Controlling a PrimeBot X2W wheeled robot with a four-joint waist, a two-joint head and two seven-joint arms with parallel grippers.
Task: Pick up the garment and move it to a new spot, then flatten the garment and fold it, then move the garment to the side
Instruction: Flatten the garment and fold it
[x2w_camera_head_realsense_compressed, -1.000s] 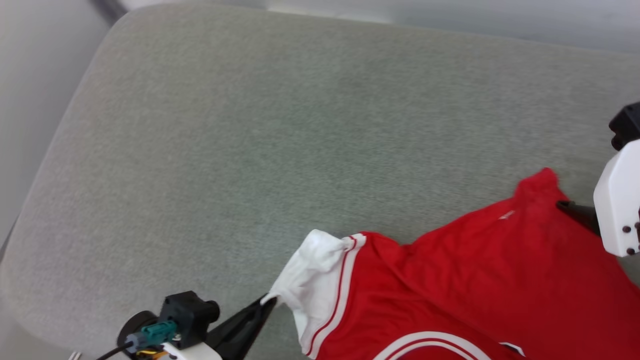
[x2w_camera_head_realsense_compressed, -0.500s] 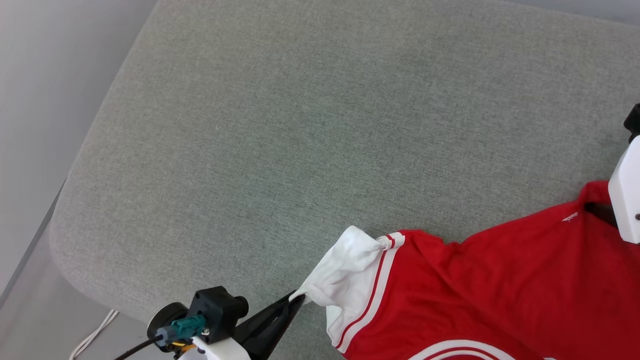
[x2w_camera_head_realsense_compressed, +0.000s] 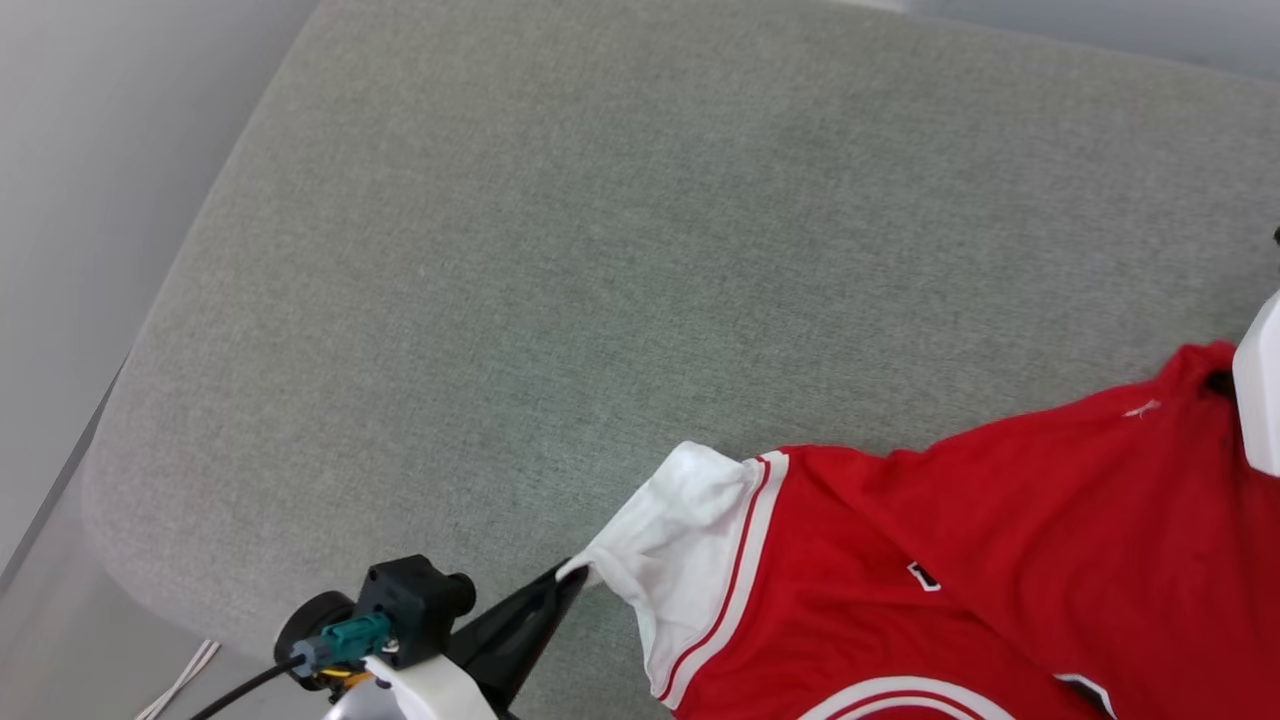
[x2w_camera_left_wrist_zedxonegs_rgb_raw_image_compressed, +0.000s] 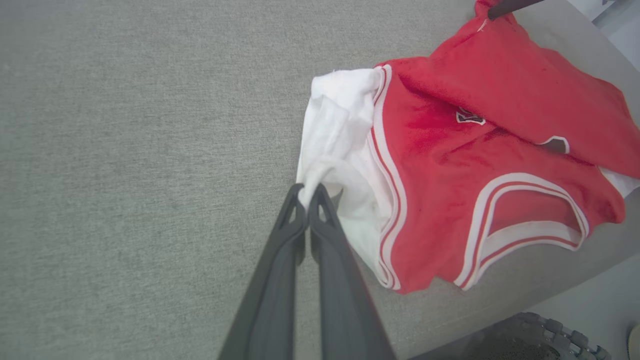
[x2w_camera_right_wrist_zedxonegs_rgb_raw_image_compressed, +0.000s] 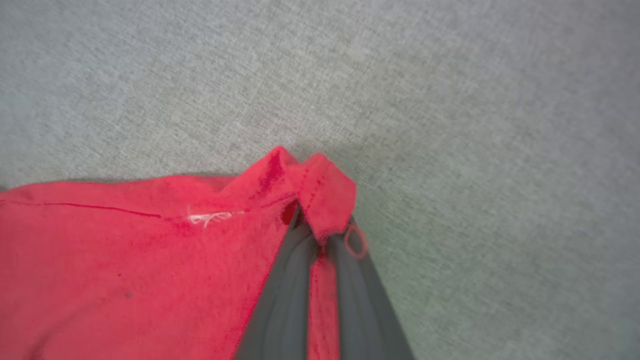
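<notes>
**Second grip made**

My right gripper (x2w_camera_right_wrist_zedxonegs_rgb_raw_image_compressed: 317, 235) has closed since a second ago. Its fingers then stood apart beside the red corner (x2w_camera_right_wrist_zedxonegs_rgb_raw_image_compressed: 325, 187) of the garment (x2w_camera_head_realsense_compressed: 1000, 560); now they are clamped on that corner, with cloth folded over the tips. My head has shifted too, so the whole scene sits differently in its view. A fold of red has drawn back, and black lettering (x2w_camera_head_realsense_compressed: 922, 577) shows on the chest where none did before. My left gripper (x2w_camera_left_wrist_zedxonegs_rgb_raw_image_compressed: 306, 192) is as it was, squeezed tight on the edge of the white sleeve (x2w_camera_left_wrist_zedxonegs_rgb_raw_image_compressed: 345, 125).

The right wrist view gives the pinch itself, where the head view has the gripper's pale housing at its right edge. The left wrist view gives the striped neck trim (x2w_camera_left_wrist_zedxonegs_rgb_raw_image_compressed: 525, 215) whole, and a red fold lying across the chest.

The garment lies on the grey surface (x2w_camera_head_realsense_compressed: 600, 250), by its near edge, lettered side up. Its long axis runs between my two grips, from the sleeve at lower centre of the head view up to the corner at the right edge. The neck opening faces the near edge.
</notes>
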